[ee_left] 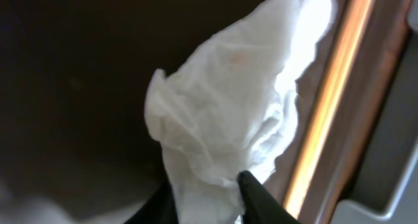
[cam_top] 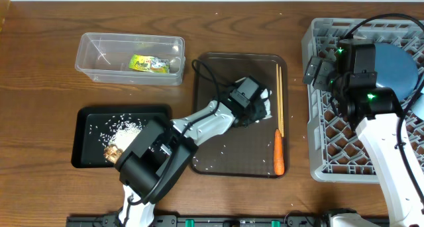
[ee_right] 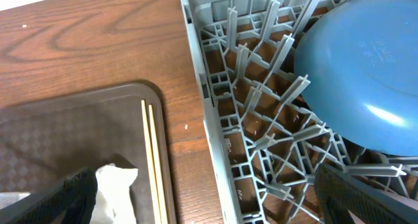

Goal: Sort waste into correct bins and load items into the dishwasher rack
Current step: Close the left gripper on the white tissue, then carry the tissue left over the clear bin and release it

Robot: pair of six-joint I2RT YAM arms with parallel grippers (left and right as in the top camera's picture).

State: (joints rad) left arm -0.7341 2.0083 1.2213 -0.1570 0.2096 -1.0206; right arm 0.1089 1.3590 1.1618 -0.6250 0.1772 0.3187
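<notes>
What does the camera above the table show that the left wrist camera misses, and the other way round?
Only overhead: the clear tub holding a foil wrapper, rice in the black tray, the carrot, the blue plate. Only left wrist: the left tool up close, its dark fingers pinching. Both: the crumpled tissue and the brown tray beneath it.

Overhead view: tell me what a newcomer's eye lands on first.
The big grey rack fills the right side, holding a blue plate. Mid-table, the left gripper pinches a crumpled white tissue over the brown tray, near an orange carrot.
</notes>
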